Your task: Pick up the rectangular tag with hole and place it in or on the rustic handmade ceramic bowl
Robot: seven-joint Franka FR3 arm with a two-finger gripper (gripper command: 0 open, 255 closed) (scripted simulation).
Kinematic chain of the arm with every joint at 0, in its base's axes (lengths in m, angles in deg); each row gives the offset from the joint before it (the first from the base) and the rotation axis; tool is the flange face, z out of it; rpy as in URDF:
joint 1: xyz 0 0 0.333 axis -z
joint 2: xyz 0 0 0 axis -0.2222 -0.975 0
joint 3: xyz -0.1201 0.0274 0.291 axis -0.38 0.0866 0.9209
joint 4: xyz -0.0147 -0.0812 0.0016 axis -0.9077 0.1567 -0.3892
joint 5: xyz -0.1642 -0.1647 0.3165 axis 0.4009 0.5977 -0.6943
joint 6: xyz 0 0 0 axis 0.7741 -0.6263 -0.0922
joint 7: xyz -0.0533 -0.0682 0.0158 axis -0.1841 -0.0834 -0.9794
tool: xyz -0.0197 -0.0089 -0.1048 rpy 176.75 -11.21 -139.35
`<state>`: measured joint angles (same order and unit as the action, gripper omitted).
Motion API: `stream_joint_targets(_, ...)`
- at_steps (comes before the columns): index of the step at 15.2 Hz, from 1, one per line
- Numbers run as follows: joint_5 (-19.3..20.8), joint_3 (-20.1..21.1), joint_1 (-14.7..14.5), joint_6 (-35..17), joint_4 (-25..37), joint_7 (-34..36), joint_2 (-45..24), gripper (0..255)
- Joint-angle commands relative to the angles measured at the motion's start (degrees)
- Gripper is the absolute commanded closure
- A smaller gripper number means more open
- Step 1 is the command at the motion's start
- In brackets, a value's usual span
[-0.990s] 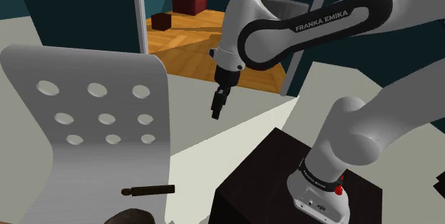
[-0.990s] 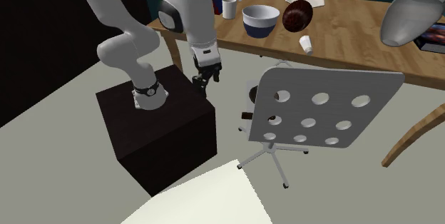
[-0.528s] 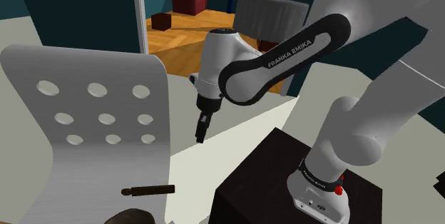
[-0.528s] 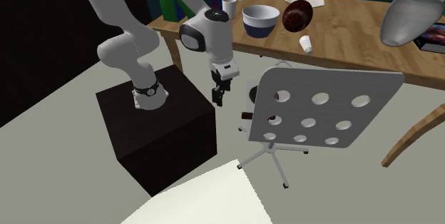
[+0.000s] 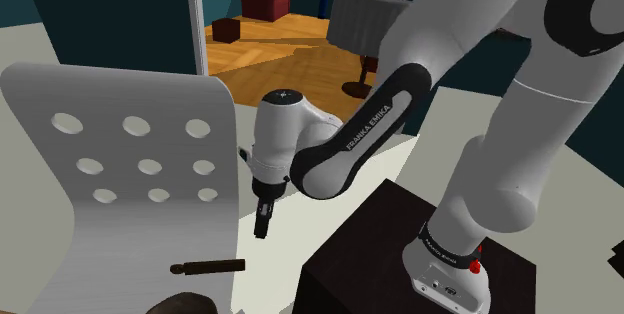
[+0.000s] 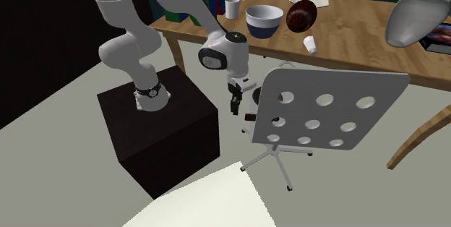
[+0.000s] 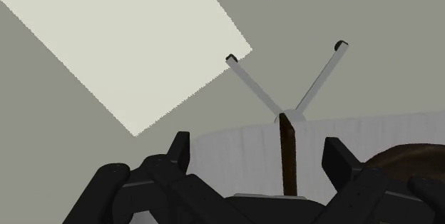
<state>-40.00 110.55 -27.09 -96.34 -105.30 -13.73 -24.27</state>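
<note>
With its black fingers (image 7: 177, 151) spread open and empty above the chair seat (image 7: 235, 151), the arm (image 5: 350, 132) is judged mid-approach to the dark tag (image 7: 288, 155) lying beside the brown bowl (image 7: 399, 162), needing descent and closure next.

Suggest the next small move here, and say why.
Probably lower the hand straight toward the dark tag on the white chair seat: its fingers stand open, the tag lies ahead between them, and nothing is gripped.

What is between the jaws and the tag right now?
Nothing: in the wrist view the dark tag lies on the white chair seat straight ahead of the gripper, whose jaws stand open.
</note>
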Motion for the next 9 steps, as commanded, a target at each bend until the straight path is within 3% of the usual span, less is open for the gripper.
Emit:
stream_joint_targets(1,5.54,0.04,-0.73,-3.06,1.81,3.39,-5.22,0)
stream_joint_targets(7,21.25,-6.04,-9.04,-9.24,8.6,13.69,-19.35,0)
stream_joint_targets(9,22.38,-7.29,-10.32,-10.1,9.31,14.49,-20.9,0)
